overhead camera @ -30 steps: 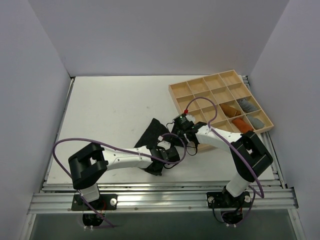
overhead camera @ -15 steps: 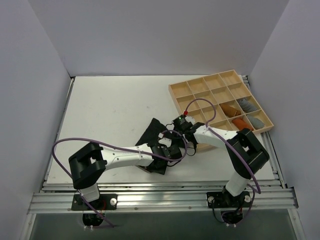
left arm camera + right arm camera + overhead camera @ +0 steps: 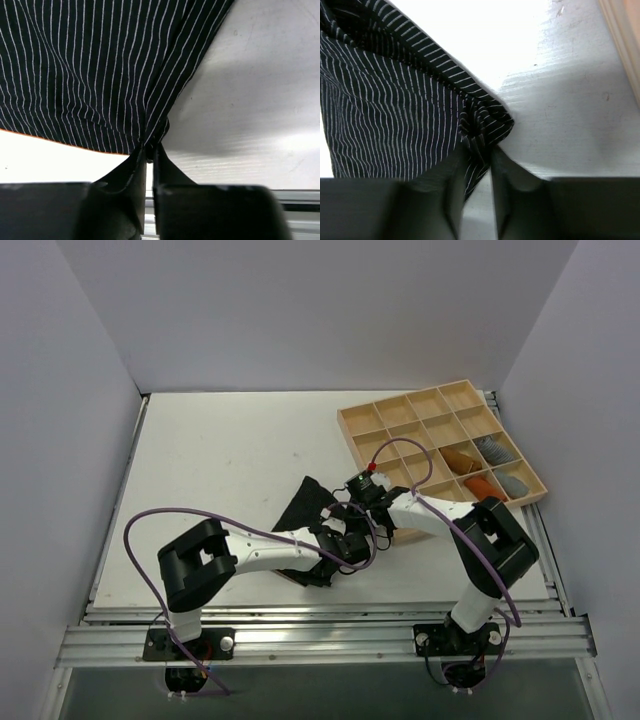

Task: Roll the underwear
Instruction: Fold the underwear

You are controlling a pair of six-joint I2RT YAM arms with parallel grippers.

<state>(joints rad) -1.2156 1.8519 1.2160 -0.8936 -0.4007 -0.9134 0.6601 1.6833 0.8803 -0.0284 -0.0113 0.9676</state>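
Pinching at two points: left gripper jaws are pressed together on a fold at the underwear hem, and right gripper jaws clamp a bunched corner. Underwear sits on the surface just left of the tray, by its near corner. Fabric looks thin, limp and light. Expect it to drape and slip, so grip edges, not the middle. Both arms reach in low, wrists converging over the cloth beside the tray.

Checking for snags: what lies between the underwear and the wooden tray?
Only bare table, in the right wrist view; the right gripper pinches the underwear at its corner.
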